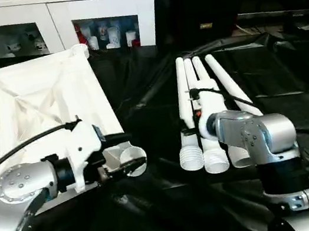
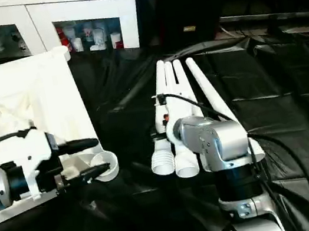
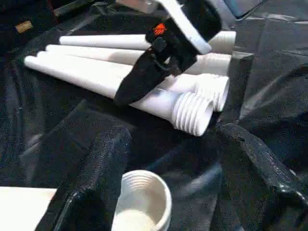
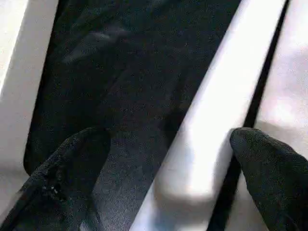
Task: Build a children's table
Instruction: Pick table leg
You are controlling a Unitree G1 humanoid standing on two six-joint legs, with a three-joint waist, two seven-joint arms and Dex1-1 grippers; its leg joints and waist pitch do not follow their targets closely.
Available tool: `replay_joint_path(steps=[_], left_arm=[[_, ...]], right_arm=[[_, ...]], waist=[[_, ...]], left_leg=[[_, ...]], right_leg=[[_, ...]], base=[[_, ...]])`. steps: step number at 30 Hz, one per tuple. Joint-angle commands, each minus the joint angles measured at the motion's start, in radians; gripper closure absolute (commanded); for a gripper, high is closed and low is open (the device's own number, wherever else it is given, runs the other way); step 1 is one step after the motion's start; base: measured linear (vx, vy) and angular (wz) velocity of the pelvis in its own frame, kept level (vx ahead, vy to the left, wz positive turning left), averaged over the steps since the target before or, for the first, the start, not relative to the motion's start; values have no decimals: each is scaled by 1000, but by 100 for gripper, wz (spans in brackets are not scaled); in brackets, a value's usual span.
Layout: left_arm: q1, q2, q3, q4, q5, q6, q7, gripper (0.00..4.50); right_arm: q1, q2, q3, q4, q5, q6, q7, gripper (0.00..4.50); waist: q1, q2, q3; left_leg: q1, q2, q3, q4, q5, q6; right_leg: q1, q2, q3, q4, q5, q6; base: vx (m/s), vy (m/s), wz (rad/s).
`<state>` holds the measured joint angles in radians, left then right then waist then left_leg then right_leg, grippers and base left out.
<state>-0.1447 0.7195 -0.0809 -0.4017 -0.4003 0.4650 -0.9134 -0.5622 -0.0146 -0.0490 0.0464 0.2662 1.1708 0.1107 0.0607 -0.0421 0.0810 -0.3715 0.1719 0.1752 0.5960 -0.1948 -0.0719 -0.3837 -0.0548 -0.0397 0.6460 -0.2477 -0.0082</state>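
Observation:
The children's table top (image 1: 33, 107) lies upside down at the left, white, with its rimmed underside up. A round leg socket (image 1: 133, 155) sits at its near corner. My left gripper (image 1: 126, 152) is open, one black finger on each side of that socket (image 3: 144, 204). Four white tapered legs (image 1: 197, 84) lie side by side on the black cloth, threaded ends toward me. My right gripper (image 4: 168, 159) hovers over them, open, its fingers (image 4: 72, 163) astride one leg (image 4: 211, 120) without closing on it. The left wrist view also catches the right gripper (image 3: 144, 77) on the legs.
Black cloth (image 1: 159, 210) covers the whole work surface, wrinkled in places. A white cabinet with glass doors (image 1: 66, 23) stands behind the table top. A black cable (image 1: 22, 145) runs along my left forearm.

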Motion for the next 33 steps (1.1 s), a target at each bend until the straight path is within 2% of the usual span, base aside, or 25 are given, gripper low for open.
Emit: replay_joint_path(steps=[1,3,5,8,9,11,12,15,18,19,28,33], left_arm=[[3,3,-8,-27,-2,10,-9,131],[2,1,-11,-30,-2,12,-9,131],[2,1,-13,-32,-2,13,-9,131],[3,2,-18,-39,-2,17,-11,131],[4,2,-21,-42,-3,20,-12,127],[4,2,-21,-42,-3,20,-12,127],[4,2,-25,-46,-4,23,-13,127],[3,11,-43,-56,-9,39,-22,127],[0,22,-72,-64,14,35,-29,101],[-1,20,-77,-65,22,34,-25,92],[-8,20,-101,-65,80,22,6,21],[-6,19,-102,-64,84,30,21,1]], right_arm=[[-15,-4,-6,15,11,13,7,0],[-19,-5,-9,29,16,22,14,0],[-21,-6,-10,35,17,27,16,0],[-29,-17,-7,58,9,50,18,0],[-34,-24,-8,71,8,65,23,27],[-34,-24,-8,71,8,65,23,27],[-38,-29,-9,87,7,76,24,38],[-51,-42,-16,138,6,98,26,75],[-63,-53,-8,183,4,105,39,84],[-65,-55,-7,193,2,102,39,109],[-98,-62,-7,253,-4,90,49,174],[-109,-64,-15,268,-5,81,50,219]], waist=[[3,16,-62],[3,11,-63],[3,13,-63],[3,10,-63],[3,9,-63],[4,10,-64],[4,6,-65],[5,9,-65],[5,4,-63],[6,2,-63],[4,0,-64],[4,-1,-66]], left_leg=[[18,45,-15,-75,-21,-69],[17,45,-15,-75,-19,-65],[17,46,-15,-74,-14,-63],[17,45,-14,-74,-7,-62],[17,45,-14,-73,-6,-61],[18,45,-14,-73,-1,-61],[18,45,-13,-72,1,-60],[19,45,-13,-73,-7,-65],[17,45,-13,-73,-10,-65],[17,46,-14,-73,-8,-62],[19,47,-13,-72,-5,-56],[17,47,-13,-70,3,-54]], right_leg=[[43,-70,53,-58,121,-152],[45,-72,54,-57,120,-154],[44,-72,53,-57,120,-156],[45,-70,53,-56,125,-157],[45,-70,53,-57,127,-155],[45,-70,53,-56,132,-156],[46,-71,53,-55,138,-158],[45,-72,53,-56,117,-162],[46,-72,53,-57,110,-161],[47,-73,53,-56,109,-159],[46,-73,53,-57,103,-166],[48,-73,53,-55,116,-168]], base=[[0,0,0],[0,0,0],[0,0,0],[0,0,0],[0,0,0],[0,0,0],[0,0,0],[0,0,0],[0,0,0],[0,0,0],[0,0,0],[0,0,0]])
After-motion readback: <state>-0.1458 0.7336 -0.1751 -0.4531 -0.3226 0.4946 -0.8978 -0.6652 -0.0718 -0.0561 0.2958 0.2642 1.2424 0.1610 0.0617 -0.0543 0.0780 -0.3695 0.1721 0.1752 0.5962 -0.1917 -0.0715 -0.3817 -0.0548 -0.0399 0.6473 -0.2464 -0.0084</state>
